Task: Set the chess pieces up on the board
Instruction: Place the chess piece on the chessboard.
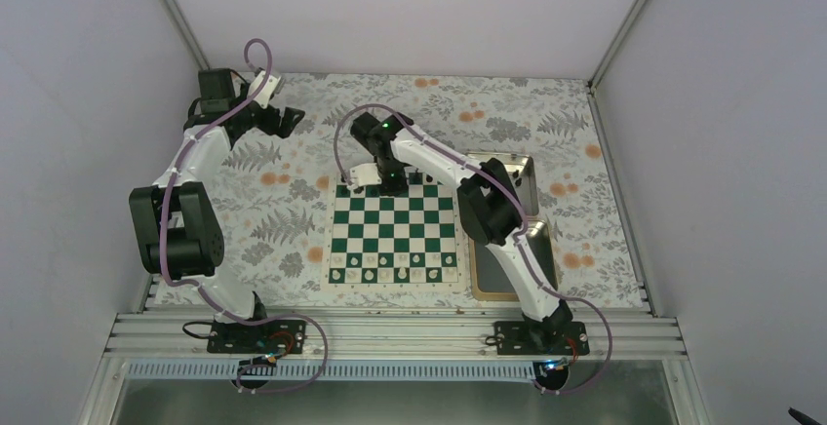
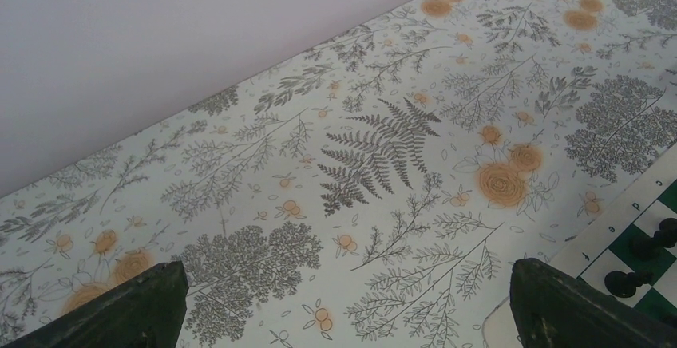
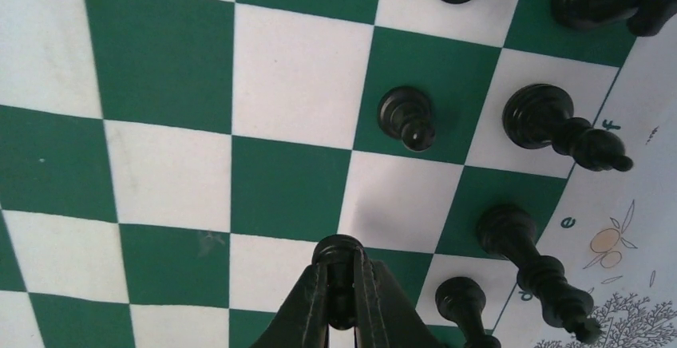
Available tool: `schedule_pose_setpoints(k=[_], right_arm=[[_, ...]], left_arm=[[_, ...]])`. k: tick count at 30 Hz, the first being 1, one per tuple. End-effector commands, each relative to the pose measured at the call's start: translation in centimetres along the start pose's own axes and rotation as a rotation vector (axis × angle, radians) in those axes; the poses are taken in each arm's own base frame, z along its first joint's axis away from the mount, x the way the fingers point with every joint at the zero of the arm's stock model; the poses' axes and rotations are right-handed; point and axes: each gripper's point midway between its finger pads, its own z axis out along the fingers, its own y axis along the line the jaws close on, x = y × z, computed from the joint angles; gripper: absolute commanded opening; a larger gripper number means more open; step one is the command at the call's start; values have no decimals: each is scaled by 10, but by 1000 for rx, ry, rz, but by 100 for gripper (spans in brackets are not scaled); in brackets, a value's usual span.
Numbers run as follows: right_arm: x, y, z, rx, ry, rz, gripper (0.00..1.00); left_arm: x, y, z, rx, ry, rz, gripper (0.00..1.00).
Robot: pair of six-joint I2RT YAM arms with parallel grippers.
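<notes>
The top camera looks down from above and behind the arms, taking in the whole table point(image 1: 293, 201) and board point(image 1: 394, 230). The left wrist view skims low across the table, catching one board corner. The right wrist view hangs close over that same far edge.

Glossy black chess pieces point(image 3: 406, 116), smooth board point(image 3: 295, 85)

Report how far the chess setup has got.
Done: several small black chess pieces stand along the lettered edge of the green-and-white checked board. In hand: the right gripper holds another black piece. Left: the white second-row square beside it is bare; the left gripper is open.
</notes>
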Motion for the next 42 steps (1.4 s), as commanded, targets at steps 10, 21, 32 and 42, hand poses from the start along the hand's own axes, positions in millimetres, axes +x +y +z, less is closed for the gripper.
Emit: schedule_pose_setpoints(k=[10, 21, 32, 42], right_arm=[[-14, -14, 12, 29, -38, -42, 8], [-9, -21, 19, 38, -33, -32, 11], [-7, -28, 7, 71, -47, -8, 34], [40, -30, -108, 184, -142, 146, 40]], left_arm=[[-1, -4, -2, 17, -20, 5, 100], [0, -3, -2, 18, -20, 3, 100], [-3, -4, -5, 19, -24, 4, 100], [-9, -3, -10, -4, -33, 17, 100]])
